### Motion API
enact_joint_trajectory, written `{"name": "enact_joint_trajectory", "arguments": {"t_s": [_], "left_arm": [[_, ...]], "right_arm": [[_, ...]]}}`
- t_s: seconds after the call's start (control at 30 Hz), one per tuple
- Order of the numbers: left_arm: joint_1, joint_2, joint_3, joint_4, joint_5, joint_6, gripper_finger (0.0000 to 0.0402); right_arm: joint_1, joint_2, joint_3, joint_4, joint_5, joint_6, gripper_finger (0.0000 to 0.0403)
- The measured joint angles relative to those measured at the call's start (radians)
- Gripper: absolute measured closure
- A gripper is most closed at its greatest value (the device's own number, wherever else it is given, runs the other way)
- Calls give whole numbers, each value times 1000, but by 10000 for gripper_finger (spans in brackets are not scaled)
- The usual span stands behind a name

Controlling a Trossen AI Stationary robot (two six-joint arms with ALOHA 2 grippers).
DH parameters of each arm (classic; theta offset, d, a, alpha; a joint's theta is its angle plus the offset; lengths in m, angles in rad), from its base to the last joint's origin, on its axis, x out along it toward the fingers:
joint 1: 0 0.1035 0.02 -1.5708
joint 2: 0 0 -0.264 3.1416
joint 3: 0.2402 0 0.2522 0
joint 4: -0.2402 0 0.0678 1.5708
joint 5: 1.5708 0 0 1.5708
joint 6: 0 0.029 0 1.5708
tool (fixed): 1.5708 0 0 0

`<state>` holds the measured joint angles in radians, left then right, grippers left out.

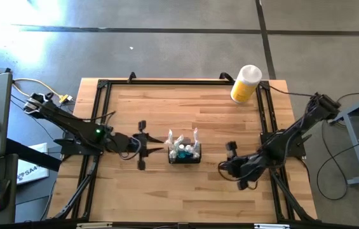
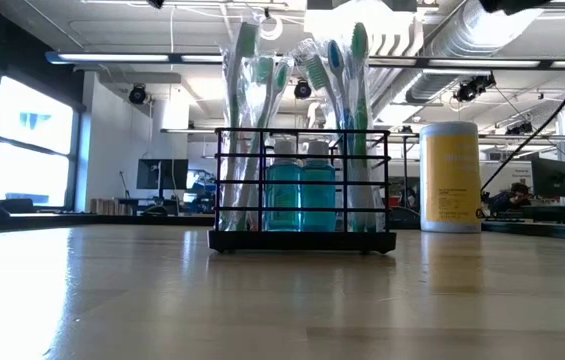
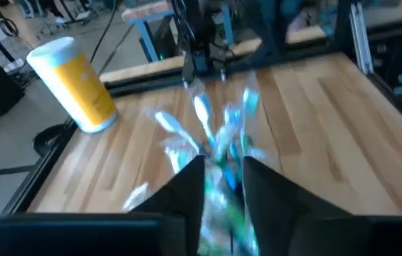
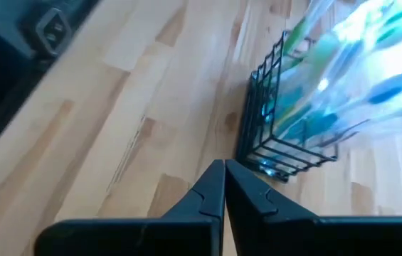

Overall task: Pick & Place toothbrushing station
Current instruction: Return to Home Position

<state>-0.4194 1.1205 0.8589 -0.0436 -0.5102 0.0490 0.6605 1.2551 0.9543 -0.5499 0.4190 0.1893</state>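
Closest in, my right gripper (image 4: 223, 165) has its fingers pressed together on nothing; my left gripper (image 3: 223, 162) shows a narrow empty gap. From above, the toothbrushing station (image 1: 185, 160) sits mid-table between them, long axis left-right; the low view shows its toothbrushes (image 2: 359, 70) standing heads-up.

dark left arm (image 1: 71, 125), perhaps green led (image 1: 98, 132)

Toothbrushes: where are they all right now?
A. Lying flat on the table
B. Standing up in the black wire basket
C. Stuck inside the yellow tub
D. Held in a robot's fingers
B: the low view shows the toothbrushes standing heads-up inside the black wire basket, poking out above its top edge.
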Motion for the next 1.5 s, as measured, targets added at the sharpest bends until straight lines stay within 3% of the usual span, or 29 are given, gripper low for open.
{"name": "enact_joint_trajectory", "arguments": {"t_s": [0.2,0.37,0.47,0.6,0.9,1.07,1.2,1.5], "left_arm": [[0,-156,0,-172,2,-3,394],[0,-291,-17,-299,-54,-19,399],[0,-389,-48,-378,-124,-61,399],[0,-535,-128,-405,-136,-89,401],[0,-877,-387,-396,-128,-189,401],[0,-1027,-487,-369,-100,-196,401],[0,-1105,-531,-370,-80,-195,401],[0,-1107,-546,-387,-53,-245,401]], "right_arm": [[0,-198,-40,-33,-56,-104,400],[-12,-436,-208,62,-55,-131,399],[-45,-598,-335,202,-53,-173,400],[-107,-810,-483,390,-60,-225,399],[-233,-1162,-656,416,-211,-268,400],[-279,-1249,-752,452,-214,-276,401],[-312,-1243,-817,503,-227,-292,401],[-406,-1243,-888,551,-327,-261,401]]}}
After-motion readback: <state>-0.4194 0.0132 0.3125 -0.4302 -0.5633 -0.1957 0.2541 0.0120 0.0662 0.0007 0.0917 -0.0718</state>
